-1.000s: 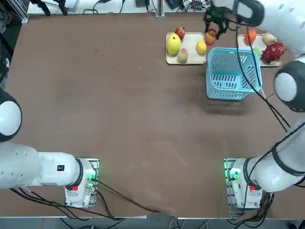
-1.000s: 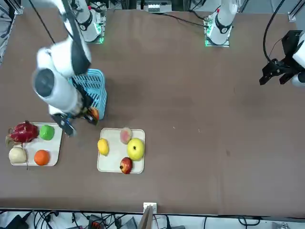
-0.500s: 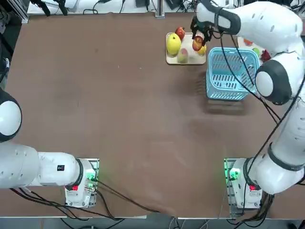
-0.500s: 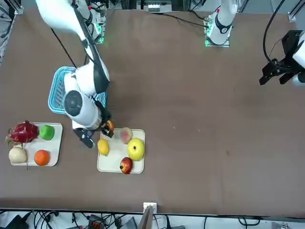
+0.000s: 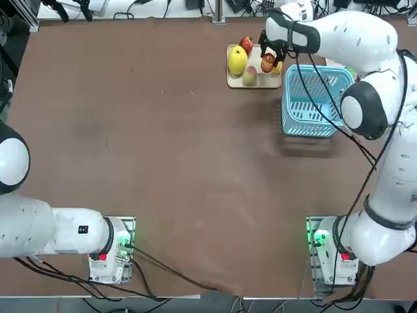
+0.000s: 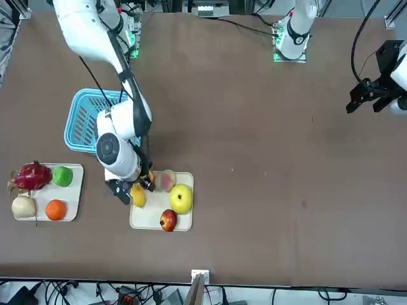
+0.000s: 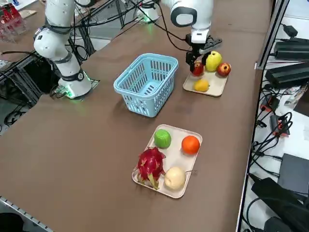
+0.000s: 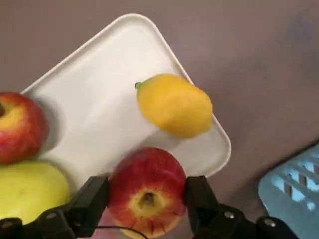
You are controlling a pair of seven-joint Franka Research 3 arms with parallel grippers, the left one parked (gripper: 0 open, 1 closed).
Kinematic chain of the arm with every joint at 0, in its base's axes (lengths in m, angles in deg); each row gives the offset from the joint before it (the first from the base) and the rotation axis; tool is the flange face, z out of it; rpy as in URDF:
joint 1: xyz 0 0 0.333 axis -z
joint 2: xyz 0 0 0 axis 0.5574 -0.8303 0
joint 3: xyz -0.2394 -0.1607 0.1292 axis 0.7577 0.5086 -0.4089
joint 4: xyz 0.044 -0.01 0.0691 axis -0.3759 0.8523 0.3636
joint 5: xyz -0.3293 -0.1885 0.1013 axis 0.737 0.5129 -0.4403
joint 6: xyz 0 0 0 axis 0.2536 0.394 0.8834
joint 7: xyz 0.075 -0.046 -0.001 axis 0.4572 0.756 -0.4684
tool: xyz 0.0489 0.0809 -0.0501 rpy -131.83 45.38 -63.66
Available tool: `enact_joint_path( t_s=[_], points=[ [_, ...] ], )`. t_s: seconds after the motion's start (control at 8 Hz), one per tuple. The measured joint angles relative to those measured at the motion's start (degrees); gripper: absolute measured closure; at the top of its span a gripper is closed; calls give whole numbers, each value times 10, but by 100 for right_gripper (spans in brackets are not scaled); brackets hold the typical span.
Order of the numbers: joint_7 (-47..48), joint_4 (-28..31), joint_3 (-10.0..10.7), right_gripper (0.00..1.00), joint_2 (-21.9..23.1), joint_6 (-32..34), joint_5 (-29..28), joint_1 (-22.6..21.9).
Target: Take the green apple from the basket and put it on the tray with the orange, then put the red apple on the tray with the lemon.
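The red apple (image 8: 146,197), clamped between the right gripper (image 8: 144,211) fingers, is held over the tray with the lemon (image 8: 107,74); lowering and release are judged next.

No writing, label, brand, number or sign could be read on anything in these views, as far as could be made out.
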Motion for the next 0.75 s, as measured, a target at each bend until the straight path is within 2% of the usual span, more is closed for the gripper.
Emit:
enact_joint_path(
  t_s=[0.38,0.5,0.62,0.75],
  points=[
    [0,-4,0,11,-26,-27,13,-1],
    [0,-5,0,9,-26,-27,13,-2],
    [0,-6,0,2,-26,-27,13,-4],
    [0,-7,0,0,-26,-28,13,-4]
  ],
)
